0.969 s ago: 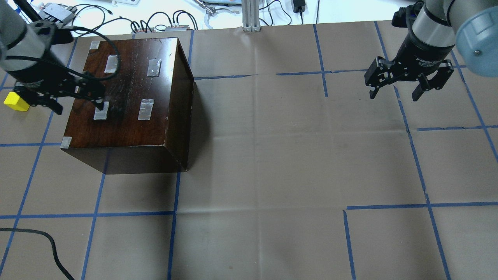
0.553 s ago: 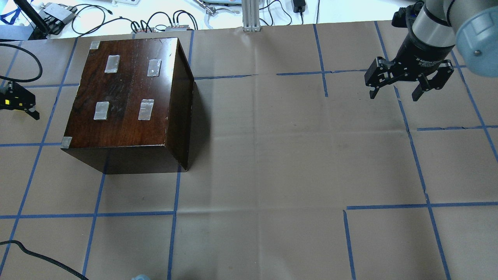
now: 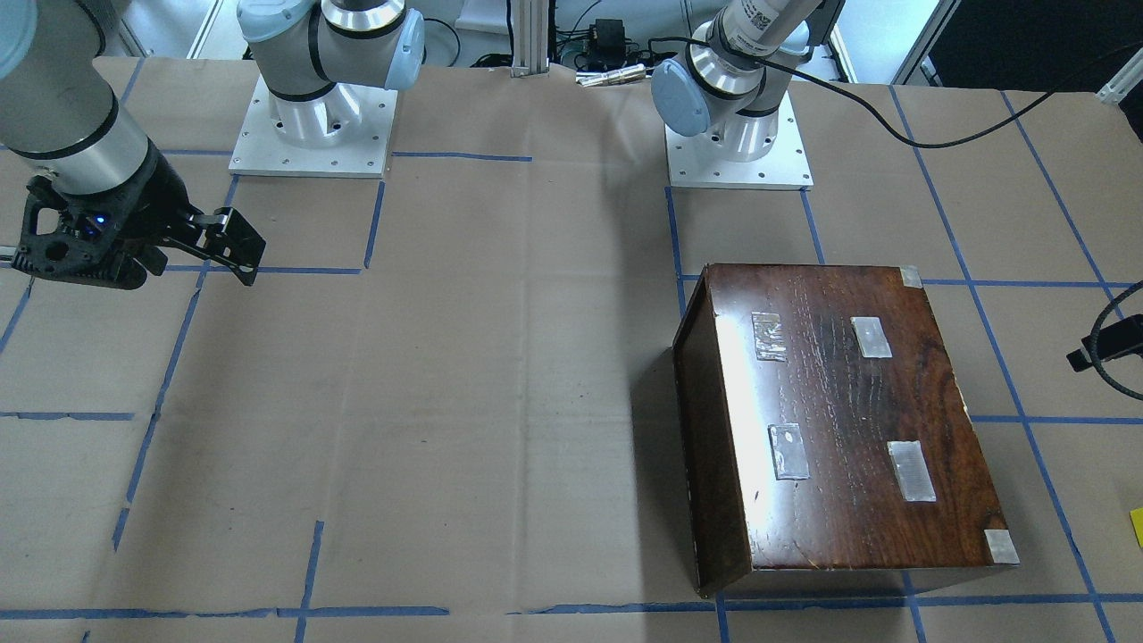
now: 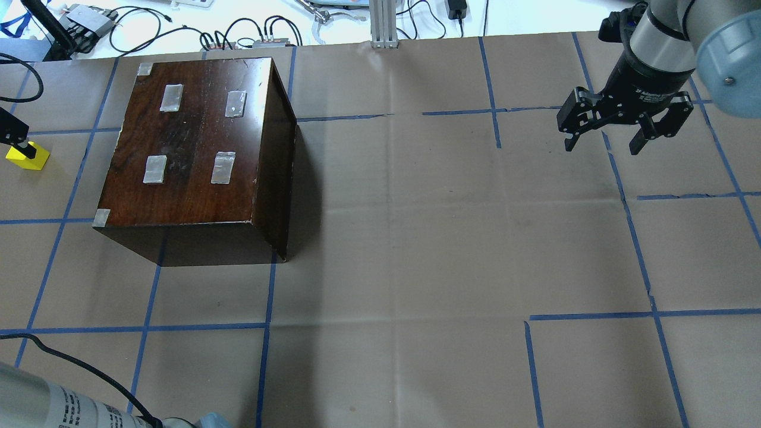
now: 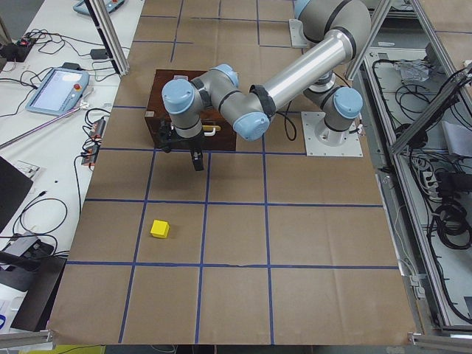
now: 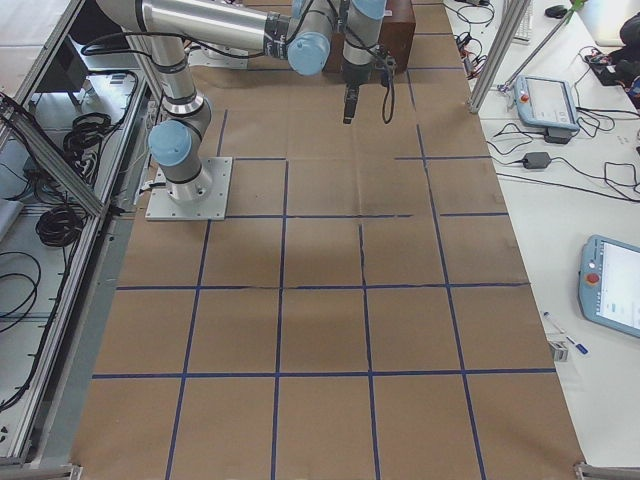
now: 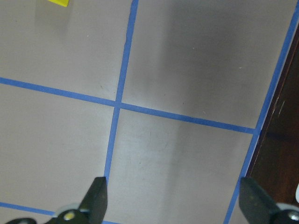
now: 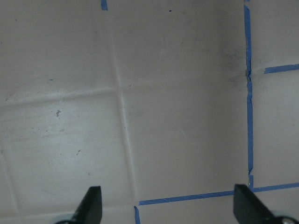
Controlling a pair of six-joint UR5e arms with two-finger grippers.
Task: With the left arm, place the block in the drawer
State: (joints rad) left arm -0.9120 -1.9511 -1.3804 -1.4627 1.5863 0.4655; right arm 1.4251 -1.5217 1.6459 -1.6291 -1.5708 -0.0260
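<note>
Two arms, two grippers, one block and one dark wooden box are counted. The block [image 5: 159, 228] is seen lying on the paper on the robot's left of the box [image 4: 196, 142], well apart from it and gripped by nothing. The left gripper [image 7: 175, 205] is held above the paper between box and block, its jaws spread wide and empty. The right gripper [image 4: 603, 142] is likewise held wide open and empty over the table's right part. Six silver tape patches [image 4: 223, 167] are counted on the box's top, four inside and two at corners. In the overhead view a left finger [image 4: 15, 134] overlaps the block's upper edge, whereas bare paper between them is shown in the left side view. Only a yellow sliver is caught in the front-facing and left wrist views. The table [image 4: 416, 238] is covered in brown paper gridded with blue tape [image 4: 202, 326]. Two teach pendants [image 6: 545, 100] are seen on the white bench [image 6: 590, 220], and bundled cables [image 5: 451, 221] behind the robot.
</note>
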